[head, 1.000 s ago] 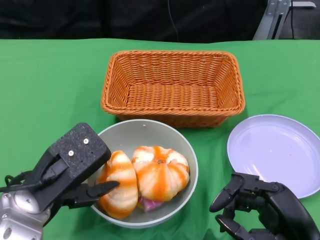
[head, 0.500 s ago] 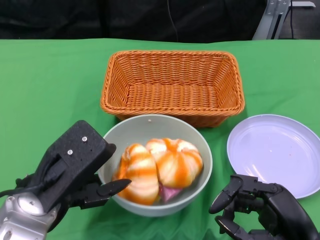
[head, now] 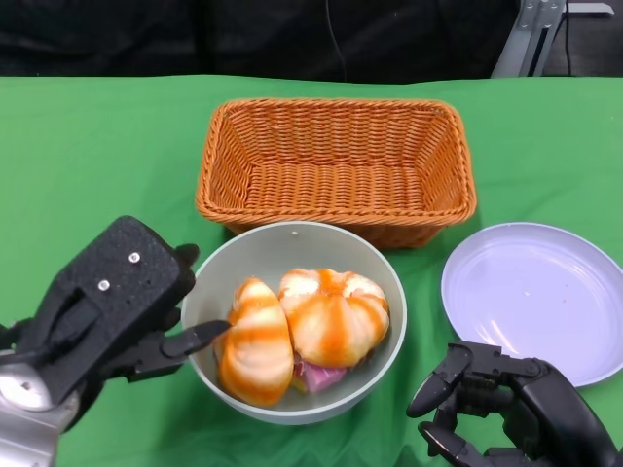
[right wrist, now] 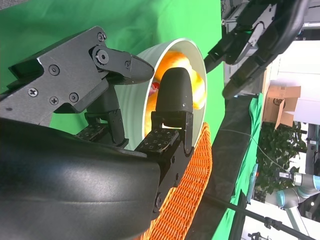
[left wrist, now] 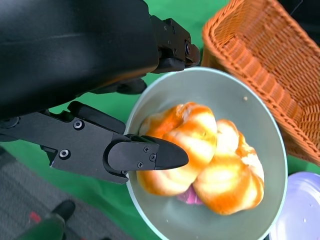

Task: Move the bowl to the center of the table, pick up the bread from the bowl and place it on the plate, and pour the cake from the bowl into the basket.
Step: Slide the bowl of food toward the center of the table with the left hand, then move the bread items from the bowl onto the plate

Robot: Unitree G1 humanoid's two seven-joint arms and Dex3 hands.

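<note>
Nearest the bowl (head: 297, 321), on its right: right hand (head: 506, 409) low over the table (head: 97, 146), fingers (head: 433, 384) curled in, holding nothing. On the bowl's left: left hand (head: 107, 311) with fingers (head: 195, 341) wide open at the rim, one reaching inside beside the bread (head: 255, 355). In the bowl: two orange-striped pieces side by side, a pink bit, likely the cake (head: 321, 375), tucked under them. Just beyond the bowl, almost touching: the basket (head: 336, 165); to the bowl's far right: the plate (head: 535, 297), bare. Risks from here: rim slipping out once pinched, bowl tipping and spilling its load; bowl nudging the basket if pushed further; cake dragged out along with the bread, being wedged beneath.
</note>
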